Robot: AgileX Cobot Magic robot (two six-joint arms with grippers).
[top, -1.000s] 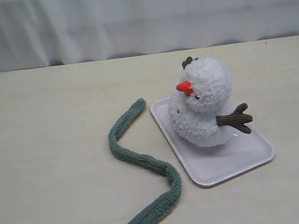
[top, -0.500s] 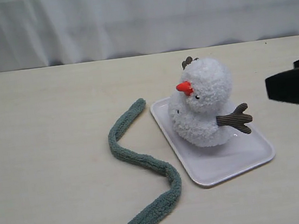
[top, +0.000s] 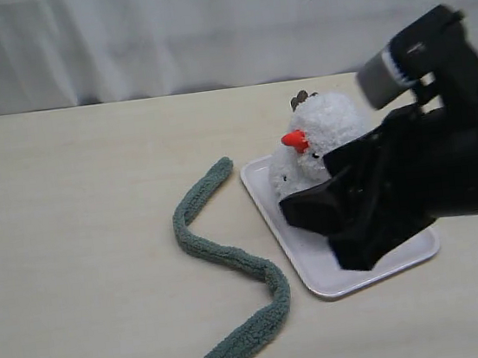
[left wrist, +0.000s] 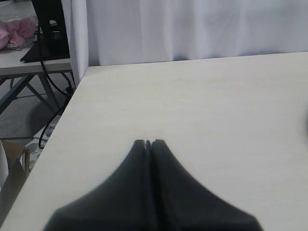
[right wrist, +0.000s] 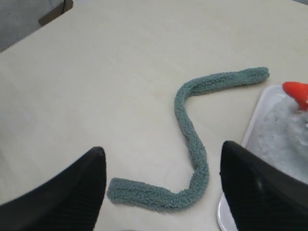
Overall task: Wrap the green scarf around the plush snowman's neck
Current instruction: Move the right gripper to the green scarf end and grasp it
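The green scarf (top: 224,256) lies in a loose S on the table, left of the white tray (top: 410,256). On the tray sits the plush snowman (top: 330,126); only its head and orange nose show, and its body and neck are mostly hidden behind my right arm. My right gripper (top: 309,231) hangs open over the tray's left part, empty. In the right wrist view the scarf (right wrist: 190,134) runs between the wide-apart fingers of the right gripper (right wrist: 162,147), well below them, with the snowman (right wrist: 284,134) at the edge. My left gripper (left wrist: 148,142) is shut over bare table.
A white curtain (top: 203,26) hangs behind the table's far edge. In the left wrist view the table's side edge (left wrist: 53,139) drops off to a floor with cables and another table's legs.
My right arm has swung in from the right edge and now hangs over the tray in front of the snowman, covering its body and twig arm. Scarf and snowman have not moved.
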